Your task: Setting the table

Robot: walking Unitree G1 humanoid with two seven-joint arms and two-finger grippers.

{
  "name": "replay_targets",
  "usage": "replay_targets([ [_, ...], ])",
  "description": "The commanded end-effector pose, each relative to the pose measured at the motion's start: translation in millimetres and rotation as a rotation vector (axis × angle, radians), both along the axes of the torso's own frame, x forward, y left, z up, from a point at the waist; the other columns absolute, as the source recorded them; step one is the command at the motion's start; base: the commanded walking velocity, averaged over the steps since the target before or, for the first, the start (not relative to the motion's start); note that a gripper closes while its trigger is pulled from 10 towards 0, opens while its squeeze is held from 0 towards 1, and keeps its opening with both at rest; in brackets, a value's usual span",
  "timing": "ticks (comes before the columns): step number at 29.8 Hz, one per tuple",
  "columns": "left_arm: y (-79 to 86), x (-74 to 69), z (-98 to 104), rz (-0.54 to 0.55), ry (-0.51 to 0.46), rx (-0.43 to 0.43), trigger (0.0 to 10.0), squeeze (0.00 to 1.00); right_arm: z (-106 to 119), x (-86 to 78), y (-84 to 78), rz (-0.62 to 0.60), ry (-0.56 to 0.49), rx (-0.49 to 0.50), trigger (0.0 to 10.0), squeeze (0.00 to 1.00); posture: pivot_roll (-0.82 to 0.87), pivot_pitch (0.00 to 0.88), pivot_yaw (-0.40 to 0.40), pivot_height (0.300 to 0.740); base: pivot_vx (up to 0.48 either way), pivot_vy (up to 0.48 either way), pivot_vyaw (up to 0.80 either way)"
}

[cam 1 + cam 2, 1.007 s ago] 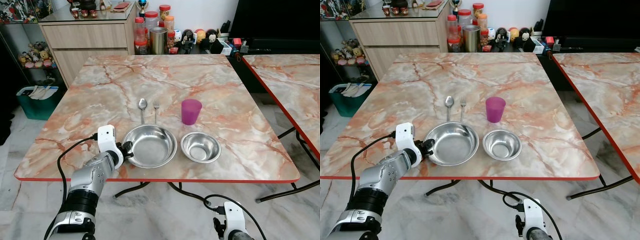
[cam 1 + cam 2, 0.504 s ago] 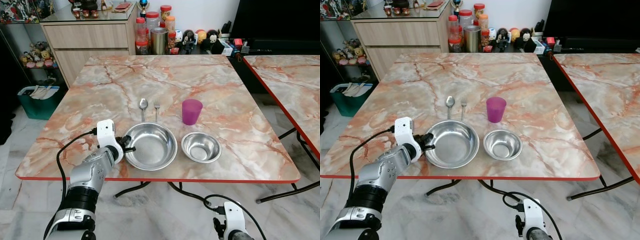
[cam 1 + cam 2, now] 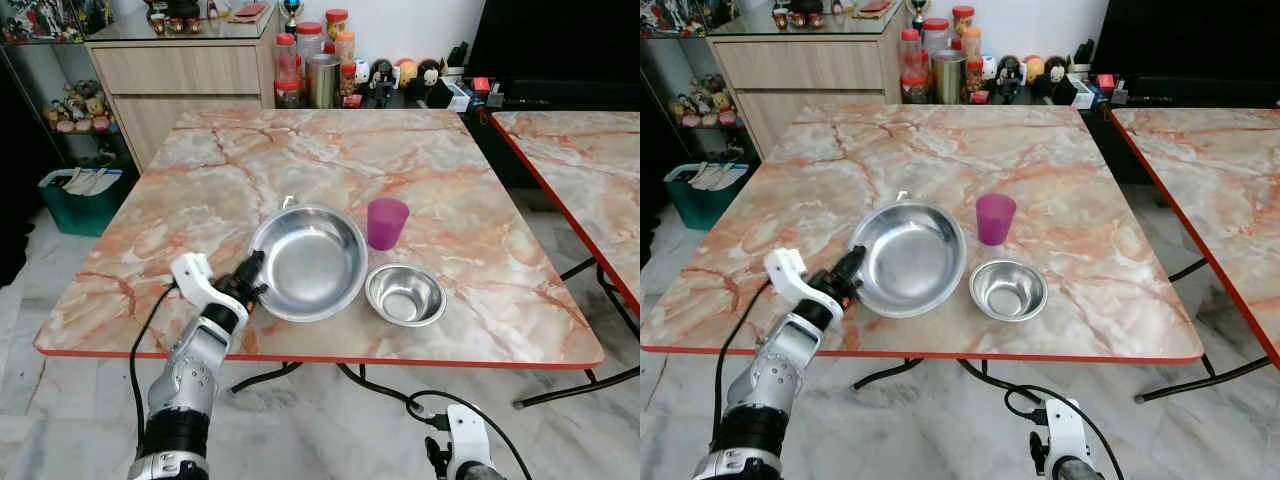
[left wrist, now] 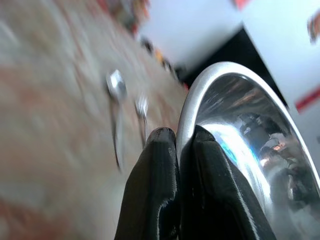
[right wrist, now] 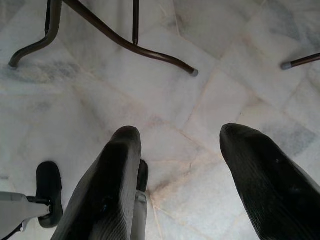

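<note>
— Which step?
— My left jaws (image 3: 252,277) clamp the plate (image 3: 308,262) rim, tilted up beside the cup (image 3: 386,222); right jaws (image 5: 175,165) hang open.
— Next?
— Probably lower it flat on the counter (image 3: 200,190)

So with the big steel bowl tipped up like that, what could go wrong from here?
The left gripper pinches only the thin rim of the large bowl, so it could slip or swing. Its far edge is close to the purple cup and above the small bowl; either might get knocked.
</note>
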State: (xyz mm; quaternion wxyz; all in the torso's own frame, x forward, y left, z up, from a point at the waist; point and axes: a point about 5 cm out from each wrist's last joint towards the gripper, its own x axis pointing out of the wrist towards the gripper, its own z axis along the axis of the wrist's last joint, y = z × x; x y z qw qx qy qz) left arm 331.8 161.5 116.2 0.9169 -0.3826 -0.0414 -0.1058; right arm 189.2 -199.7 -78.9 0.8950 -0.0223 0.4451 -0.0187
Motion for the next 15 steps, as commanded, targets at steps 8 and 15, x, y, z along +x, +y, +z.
replay_targets([
  [8, 21.1, 12.3, 27.8, 0.233, -0.097, 0.037, 10.0, 0.0, -1.2, -4.4, -4.6, -0.028, 0.001, 0.0, 10.0, 0.0, 0.02, 0.0, -0.029, 0.74, 0.0, 0.0, 0.0],
  [15, 24.5, 13.1, 35.8, 0.322, -0.142, 0.088, 10.0, 0.0, -1.8, -5.5, -4.8, -0.034, 0.004, 0.001, 10.0, 0.0, 0.01, 0.0, -0.025, 0.74, 0.0, -0.162, 0.0],
])
